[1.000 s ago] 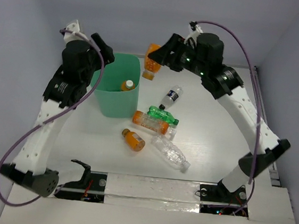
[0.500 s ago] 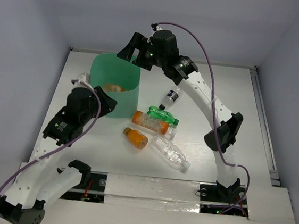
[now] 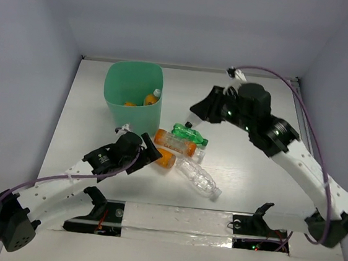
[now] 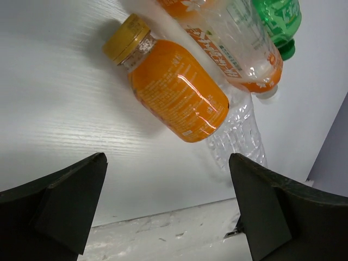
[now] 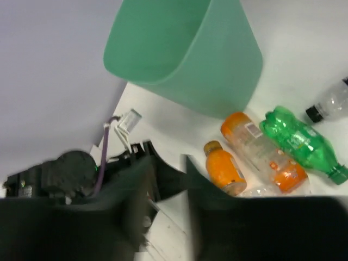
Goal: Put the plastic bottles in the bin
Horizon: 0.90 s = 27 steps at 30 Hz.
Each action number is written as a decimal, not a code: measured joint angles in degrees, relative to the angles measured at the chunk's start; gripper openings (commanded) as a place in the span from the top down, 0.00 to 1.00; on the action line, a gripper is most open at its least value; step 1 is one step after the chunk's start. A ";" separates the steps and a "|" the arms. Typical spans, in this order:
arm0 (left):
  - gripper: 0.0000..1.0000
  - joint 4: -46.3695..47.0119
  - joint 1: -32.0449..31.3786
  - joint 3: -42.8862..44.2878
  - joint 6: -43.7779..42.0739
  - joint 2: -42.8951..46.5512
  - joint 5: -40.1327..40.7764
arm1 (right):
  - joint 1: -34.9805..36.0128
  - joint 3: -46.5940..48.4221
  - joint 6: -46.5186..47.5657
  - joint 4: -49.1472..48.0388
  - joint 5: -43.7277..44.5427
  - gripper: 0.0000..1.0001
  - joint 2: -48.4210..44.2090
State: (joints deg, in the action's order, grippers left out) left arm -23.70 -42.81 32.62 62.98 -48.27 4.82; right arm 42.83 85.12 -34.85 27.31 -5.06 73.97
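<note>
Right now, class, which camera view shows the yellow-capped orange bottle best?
Left wrist: the yellow-capped orange bottle lies close up, cap and label print clear. Top external and right wrist show it only small.

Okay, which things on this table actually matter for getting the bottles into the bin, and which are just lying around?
Belong: mint-green bin; two bottles inside it; small orange bottle; labelled orange bottle; green bottle; crushed clear bottle; black-capped clear bottle.
Just there: purple cable; table.
</note>
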 measured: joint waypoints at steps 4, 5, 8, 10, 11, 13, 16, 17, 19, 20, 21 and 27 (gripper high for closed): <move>0.03 3.10 0.00 -0.83 3.96 -2.05 1.29 | 0.00 -17.86 1.68 0.00 0.02 0.17 -13.77; 0.03 4.22 0.00 -0.83 4.61 -3.13 1.33 | 0.00 -22.69 1.53 0.68 0.00 0.13 -16.98; 0.03 7.08 0.00 -0.83 6.64 -6.78 1.51 | -0.02 -32.57 1.20 3.48 -0.48 0.11 -22.93; 0.03 8.70 0.00 -0.83 7.82 -8.79 1.64 | 0.00 -38.14 0.63 4.33 -0.98 0.09 -26.21; 0.03 9.51 0.00 -0.83 8.37 -9.70 1.70 | 0.00 -40.44 0.33 5.33 -1.22 0.09 -27.89; 0.03 10.95 0.00 -0.83 9.25 -11.54 1.81 | 0.00 -43.39 -0.11 6.95 -1.42 0.08 -30.58; 0.04 12.35 0.00 -0.83 10.38 -14.53 2.40 | 0.00 -44.83 -0.39 8.28 -1.60 0.07 -32.41; 0.04 12.74 0.00 -0.83 10.69 -15.39 2.69 | 0.00 -44.89 -0.52 8.52 -1.73 0.06 -32.48; 0.06 13.60 0.00 -0.83 11.39 -17.20 3.30 | 0.00 -44.89 -0.57 8.46 -1.81 0.06 -32.02; 0.07 14.01 0.00 -0.83 11.67 -17.99 3.61 | 0.00 -44.89 -0.57 8.48 -1.81 0.06 -31.45; 0.12 14.34 0.00 -0.83 11.98 -18.84 4.02 | 0.00 -44.89 -0.57 8.48 -1.77 0.06 -30.47; 0.31 15.37 -0.11 -0.92 13.62 -21.42 6.27 | 0.00 -44.89 -0.22 7.45 -1.75 0.05 -20.20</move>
State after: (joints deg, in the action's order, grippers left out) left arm -8.34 -42.92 31.70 76.60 -69.69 11.09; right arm 42.83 40.23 -35.07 34.76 -6.81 53.78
